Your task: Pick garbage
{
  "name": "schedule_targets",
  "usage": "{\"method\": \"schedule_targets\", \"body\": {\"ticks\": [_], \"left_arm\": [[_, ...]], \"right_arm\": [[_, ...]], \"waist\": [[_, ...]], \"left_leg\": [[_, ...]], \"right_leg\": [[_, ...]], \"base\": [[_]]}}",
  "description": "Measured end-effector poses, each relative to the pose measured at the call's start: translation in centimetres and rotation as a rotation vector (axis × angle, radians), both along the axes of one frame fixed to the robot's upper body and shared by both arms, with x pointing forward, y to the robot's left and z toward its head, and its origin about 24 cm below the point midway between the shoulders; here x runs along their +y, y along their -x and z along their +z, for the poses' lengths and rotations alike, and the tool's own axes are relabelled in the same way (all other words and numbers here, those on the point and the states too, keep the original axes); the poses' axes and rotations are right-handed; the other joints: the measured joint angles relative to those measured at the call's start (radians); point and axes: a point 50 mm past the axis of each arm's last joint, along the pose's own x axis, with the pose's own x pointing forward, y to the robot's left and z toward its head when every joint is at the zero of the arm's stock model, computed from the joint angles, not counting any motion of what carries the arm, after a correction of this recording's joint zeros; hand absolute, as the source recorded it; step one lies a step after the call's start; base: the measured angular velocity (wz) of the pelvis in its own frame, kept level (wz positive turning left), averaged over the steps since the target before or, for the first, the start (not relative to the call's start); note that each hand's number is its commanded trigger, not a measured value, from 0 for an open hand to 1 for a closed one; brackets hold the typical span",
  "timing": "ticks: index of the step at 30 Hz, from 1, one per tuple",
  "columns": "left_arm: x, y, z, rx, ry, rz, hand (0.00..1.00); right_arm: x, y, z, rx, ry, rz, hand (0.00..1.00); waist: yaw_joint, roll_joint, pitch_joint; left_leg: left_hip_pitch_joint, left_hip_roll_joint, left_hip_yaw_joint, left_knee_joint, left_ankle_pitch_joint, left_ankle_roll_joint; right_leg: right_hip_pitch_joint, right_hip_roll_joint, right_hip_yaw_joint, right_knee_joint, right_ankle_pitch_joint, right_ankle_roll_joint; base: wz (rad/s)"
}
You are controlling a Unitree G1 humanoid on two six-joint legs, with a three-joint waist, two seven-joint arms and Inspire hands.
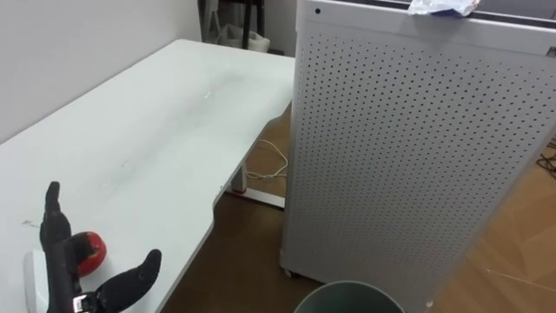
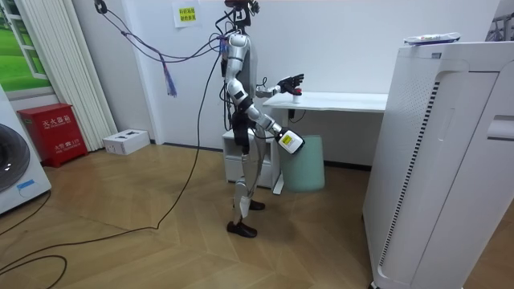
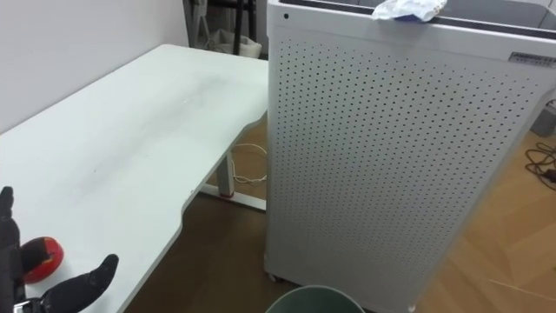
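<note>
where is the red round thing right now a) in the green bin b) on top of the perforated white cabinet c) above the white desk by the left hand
c: the red round thing is above the white desk, right beside the open left hand.

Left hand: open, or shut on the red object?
Open. The left hand has straight fingers and a spread thumb either side of the red object, which is above the white table.
</note>
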Motion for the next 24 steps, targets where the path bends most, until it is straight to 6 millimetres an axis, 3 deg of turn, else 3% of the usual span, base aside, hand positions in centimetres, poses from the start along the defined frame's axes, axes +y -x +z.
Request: {"method": "schedule_targets", "body": {"ticks": [15, 24], "left_arm": [[-0.28, -0.23, 0.79, -0.039, -0.018, -0.007, 0.0], [-0.19, 0.32, 0.28, -0.015, -0.011, -0.001, 0.0]], "right_arm": [[0.03, -0.08, 0.04, -0.002, -0.006, 0.011, 1.0], [0.03, -0.05, 0.02, -0.002, -0.009, 0.009, 1.0]], "waist": [[-0.013, 0.013, 0.0028], [-0.007, 0.011, 0.0039]], "left_leg": [[-0.006, 0.001, -0.001, 0.003, -0.002, 0.0], [-0.004, 0.001, 0.0, -0.003, -0.002, 0.0]], "right_leg": [[-0.002, 0.001, 0.001, 0.002, 0.0, 0.0], [-0.002, -0.001, -0.007, 0.001, 0.0, 0.0]], "base": [[0.0], [0.0]]}}
